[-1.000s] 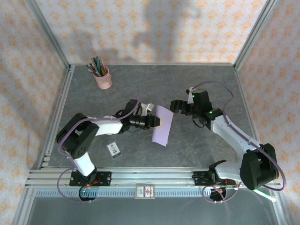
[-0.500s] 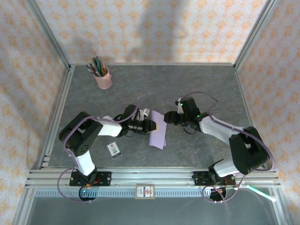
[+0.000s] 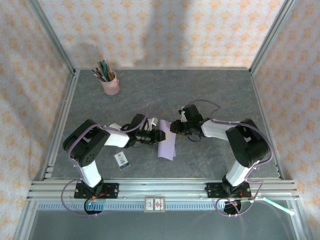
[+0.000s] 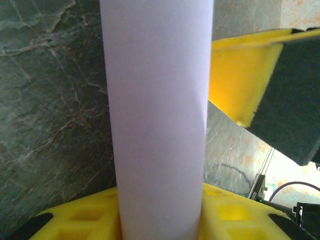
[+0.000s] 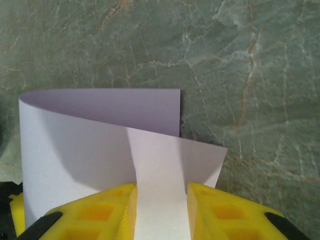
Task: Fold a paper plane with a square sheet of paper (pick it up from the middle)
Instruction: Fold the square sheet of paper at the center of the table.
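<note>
Top: one sheet [image 3: 167, 144] mid-table, my left gripper [image 3: 162, 134] at its left side and right gripper [image 3: 173, 126] at its far right part. One cup [image 3: 110, 83] in the far-left corner, one card [image 3: 121, 159] near the front edge, print unreadable. Left wrist: sheet between my jaws, grip unclear. Right wrist: same, can't tell.

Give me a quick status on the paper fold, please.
Left end effector and right end effector at the lavender sheet, grip unconfirmed. Sheet curled, no plane yet. Card, pen cup well aside.

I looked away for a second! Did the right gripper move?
Yes. The right gripper slid left, nearer the white card, reaching the purple paper.
</note>
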{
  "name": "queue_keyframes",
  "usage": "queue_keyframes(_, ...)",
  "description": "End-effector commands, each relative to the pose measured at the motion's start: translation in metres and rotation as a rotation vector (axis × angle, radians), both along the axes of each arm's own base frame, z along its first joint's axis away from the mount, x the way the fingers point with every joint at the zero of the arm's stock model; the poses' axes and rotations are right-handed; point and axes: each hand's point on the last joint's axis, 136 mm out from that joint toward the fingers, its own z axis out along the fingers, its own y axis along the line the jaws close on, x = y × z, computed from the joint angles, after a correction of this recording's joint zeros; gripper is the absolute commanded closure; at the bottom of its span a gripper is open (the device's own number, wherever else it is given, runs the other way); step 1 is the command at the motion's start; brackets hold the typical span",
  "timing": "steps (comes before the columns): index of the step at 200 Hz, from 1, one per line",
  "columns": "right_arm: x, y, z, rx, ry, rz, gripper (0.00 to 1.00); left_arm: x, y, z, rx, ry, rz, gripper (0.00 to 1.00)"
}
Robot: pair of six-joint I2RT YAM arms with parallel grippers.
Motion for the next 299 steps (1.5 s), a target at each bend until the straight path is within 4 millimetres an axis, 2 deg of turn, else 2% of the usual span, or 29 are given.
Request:
queue_keyframes(1, 0.01, 0.013, 0.009, 0.032, -0.035, 0.019, 0.7, 0.003, 0.011, -0.014, 0.081, -0.005, 0.011, 0.58)
queue_keyframes(56, 0.017, 0.025, 0.005, 0.053, -0.022, 0.044, 0.73, 0.007, 0.019, -0.022, 0.193, -0.012, -0.008, 0.48)
queue_keyframes(101, 0.021, 0.034, 0.012, 0.083, -0.031, 0.059, 0.75, 0.011, 0.031, -0.033, 0.297, -0.004, 0.013, 0.47)
queue_keyframes(138, 0.024, 0.035, 0.01, 0.073, -0.033, 0.067, 0.76, 0.014, 0.038, -0.039, 0.349, 0.001, 0.029, 0.49)
queue_keyframes(156, 0.027, 0.03, 0.01, 0.036, -0.048, 0.062, 0.75, 0.013, 0.041, -0.04, 0.364, 0.004, 0.035, 0.53)
queue_keyframes(183, 0.033, 0.018, 0.021, 0.002, -0.084, 0.041, 0.71, 0.016, 0.045, -0.04, 0.385, 0.002, 0.057, 0.59)
queue_keyframes(209, 0.034, 0.001, 0.026, -0.03, -0.102, 0.011, 0.69, 0.019, 0.045, -0.039, 0.383, 0.006, 0.071, 0.59)
queue_keyframes(259, 0.009, -0.016, 0.023, -0.043, -0.08, 0.007, 0.67, 0.029, 0.044, -0.037, 0.39, 0.004, 0.089, 0.51)
queue_keyframes(299, -0.004, -0.022, 0.017, -0.046, -0.057, 0.011, 0.67, 0.034, 0.047, -0.039, 0.407, 0.004, 0.118, 0.51)
